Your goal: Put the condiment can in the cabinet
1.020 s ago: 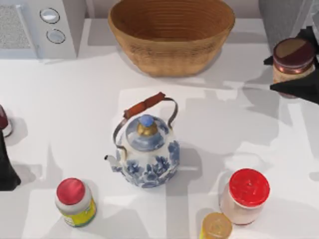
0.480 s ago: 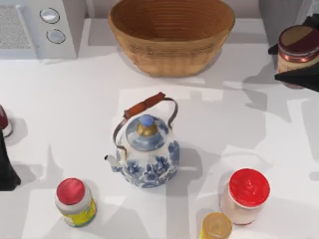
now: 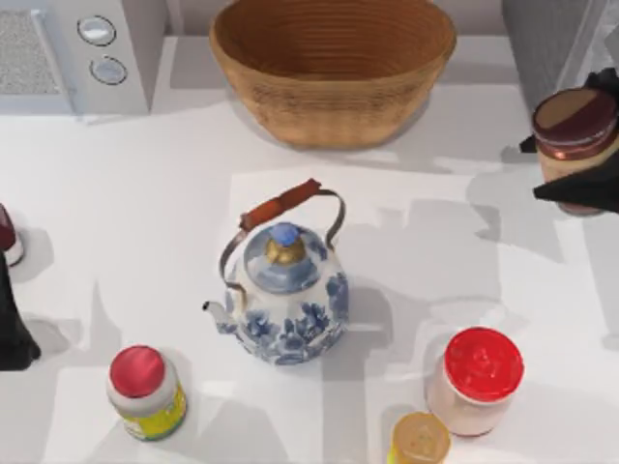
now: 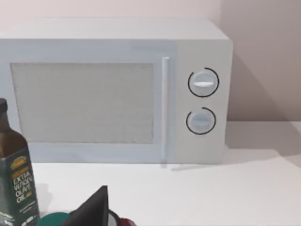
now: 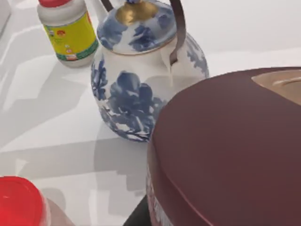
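My right gripper is at the surface's right edge with its fingers pinching the condiment can, just in front of the grey cabinet. My left gripper sits parked at the left edge; I cannot tell how its fingers stand. The teapot stands mid-surface.

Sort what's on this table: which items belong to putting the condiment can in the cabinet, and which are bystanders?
In the job:
- condiment can, held in the right hand at the table's right edge
- cabinet, back right corner

Just lying about:
- wicker basket
- blue-and-white teapot
- white microwave
- red-capped bottle
- red-lidded jar
- olive oil bottle
- left hand, parked at the left edge
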Tool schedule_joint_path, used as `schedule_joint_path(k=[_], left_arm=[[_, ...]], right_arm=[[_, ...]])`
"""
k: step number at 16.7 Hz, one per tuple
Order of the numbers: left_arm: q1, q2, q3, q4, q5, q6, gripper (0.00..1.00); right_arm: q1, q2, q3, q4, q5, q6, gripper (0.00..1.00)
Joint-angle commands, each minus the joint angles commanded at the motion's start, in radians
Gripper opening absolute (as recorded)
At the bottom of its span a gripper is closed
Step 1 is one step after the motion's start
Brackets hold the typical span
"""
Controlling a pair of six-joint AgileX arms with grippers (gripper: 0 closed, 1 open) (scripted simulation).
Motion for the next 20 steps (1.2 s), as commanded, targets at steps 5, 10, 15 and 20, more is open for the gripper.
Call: schedule_joint_path(k=[5, 10, 15, 20], left_arm=[[0.0, 0.0, 0.0, 0.0, 0.0, 0.0, 1.0], [0.0, 0.0, 0.0, 0.0, 0.0, 0.0, 1.0], [0.0, 0.0, 0.0, 0.0, 0.0, 0.0, 1.0], [0.0, 0.0, 0.0, 0.0, 0.0, 0.0, 1.0]], right_arm=[[0.017, -0.319, -0.246, 0.197, 0.184, 0.266, 0.0], [0.027, -0.734, -0.553, 0.459, 0.413, 0.596, 0.0], [0.036, -1.181, -0.886, 0.742, 0.661, 0.946, 0.0], [0.043, -1.588, -1.192, 0.997, 0.891, 1.268, 0.0]])
